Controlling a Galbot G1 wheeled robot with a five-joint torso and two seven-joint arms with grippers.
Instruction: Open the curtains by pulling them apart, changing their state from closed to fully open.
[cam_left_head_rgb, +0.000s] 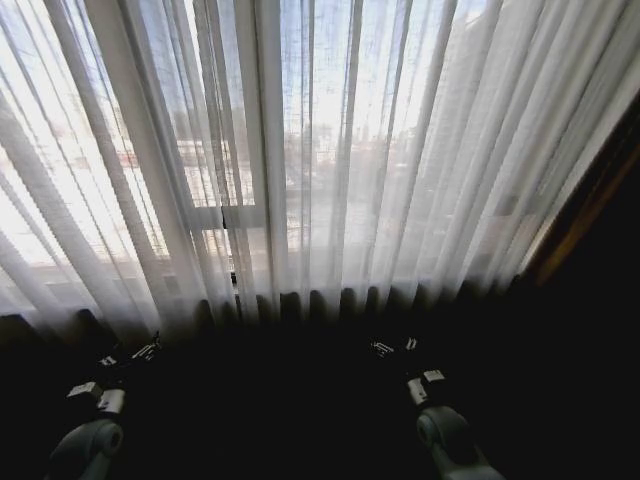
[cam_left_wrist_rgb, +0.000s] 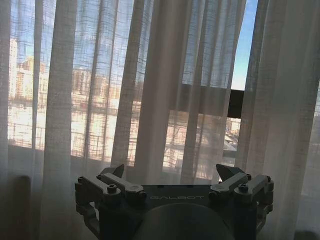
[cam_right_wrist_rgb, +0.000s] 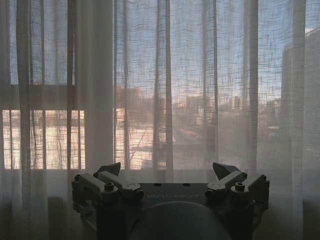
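Note:
The curtains (cam_left_head_rgb: 380, 150) hang shut across the whole window as sheer white pleated panels. In the head view a narrow slit between two panels runs down near the centre-left. My left gripper (cam_left_head_rgb: 130, 355) sits low at the left and my right gripper (cam_left_head_rgb: 395, 347) low at the right, both short of the fabric's hem. In the left wrist view the left gripper (cam_left_wrist_rgb: 171, 172) is open and empty, facing the curtains (cam_left_wrist_rgb: 160, 90). The right wrist view shows the right gripper (cam_right_wrist_rgb: 167, 170) open the same way, with the curtains (cam_right_wrist_rgb: 190, 90) behind it and apart from it.
A dark opaque drape with a wooden edge (cam_left_head_rgb: 590, 200) borders the curtains on the right. A black window frame bar (cam_left_wrist_rgb: 235, 102) shows through a gap between panels. The floor below the hem is in deep shadow.

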